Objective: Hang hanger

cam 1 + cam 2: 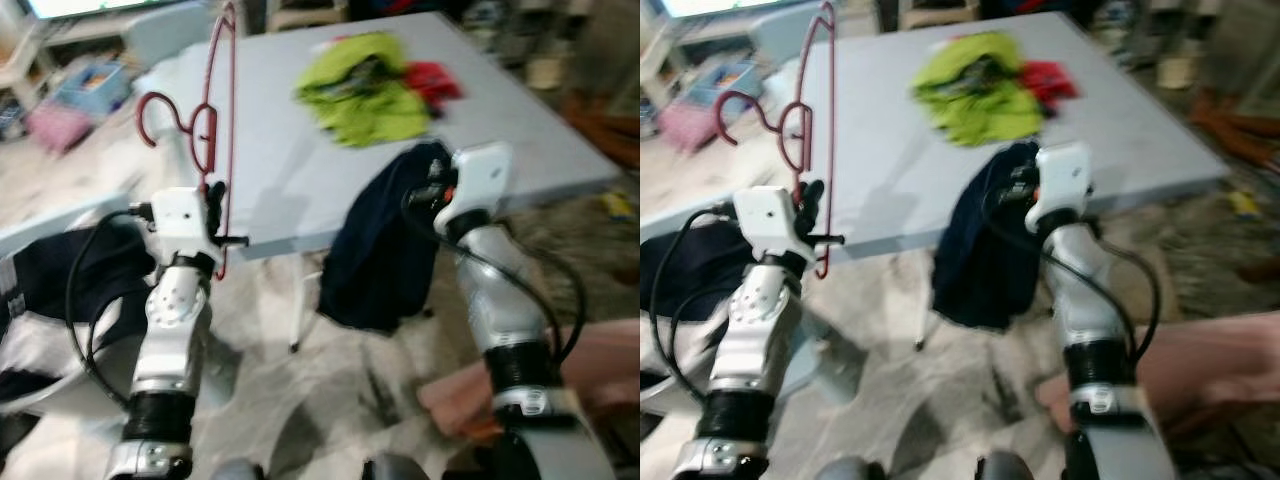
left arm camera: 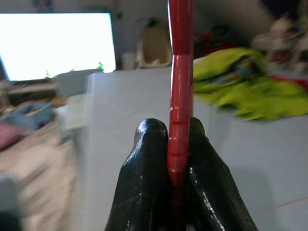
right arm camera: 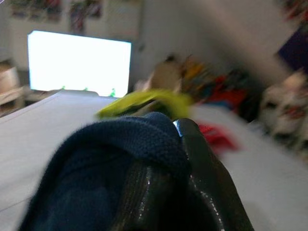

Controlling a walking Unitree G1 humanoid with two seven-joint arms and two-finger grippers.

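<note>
The left gripper [image 2: 175,159] is clamping the red hanger [image 1: 218,120], which is standing upright above it. To its right, the right gripper [image 3: 168,159] is pinching a dark blue garment [image 1: 380,245] dangling beside the tabletop [image 1: 520,120].

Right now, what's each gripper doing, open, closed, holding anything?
Left gripper: closed on the red hanger.
Right gripper: closed on the dark navy garment.
</note>
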